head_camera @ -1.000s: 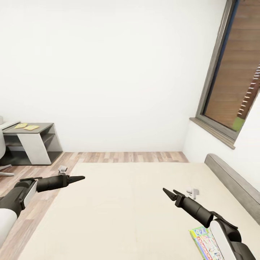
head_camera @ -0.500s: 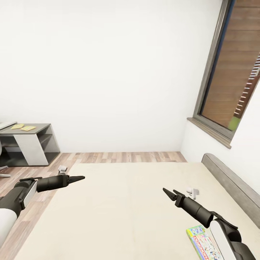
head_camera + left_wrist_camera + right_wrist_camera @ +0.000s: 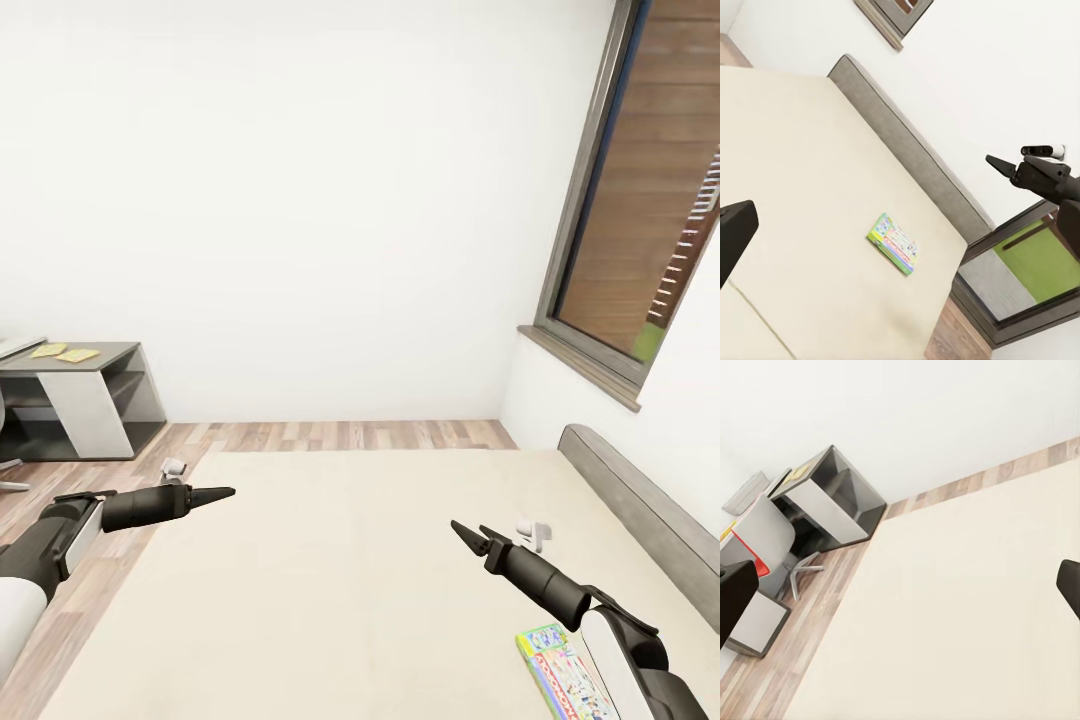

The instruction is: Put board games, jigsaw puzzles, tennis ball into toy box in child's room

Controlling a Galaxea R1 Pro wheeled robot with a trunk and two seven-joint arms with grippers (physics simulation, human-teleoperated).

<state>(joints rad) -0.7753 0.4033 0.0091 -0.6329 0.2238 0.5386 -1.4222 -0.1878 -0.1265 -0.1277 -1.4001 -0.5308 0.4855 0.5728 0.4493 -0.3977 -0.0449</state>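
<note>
- I stand at the wide low bed [image 3: 360,580] with its beige mattress and grey frame, in the white-walled room with a wood plank floor [image 3: 350,435] and a tall dark-framed window [image 3: 640,200].
- My left tool [image 3: 222,491] hangs over the near-left part of the mattress. Its dark fingers stand wide apart, and they hold nothing.
- My right tool [image 3: 468,535] hangs over the middle of the mattress. Its 2 tips stand a little apart, and nothing is between them.
- 1 toy is in my reach: a thin rectangular board game box with a green edge and busy print [image 3: 560,672]. It lies flat on the mattress near the low grey headboard [image 3: 640,510], just beside my right forearm. The left wrist view shows it [image 3: 894,243] alone on the beige surface.
- I cannot find the second game that should be on the bed. The small pale thing by my right tool is part of my own arm.
- At the far left stands a grey table [image 3: 100,355] with 2 flat yellowish things [image 3: 64,352] on top; I cannot tell what they are.
- My judgement: the task is at an early stage here. No toy is in my tools, and the green-edged box is not yet picked up. I must still grasp it, most likely with the right tool, and carry it to the toy box.
</note>
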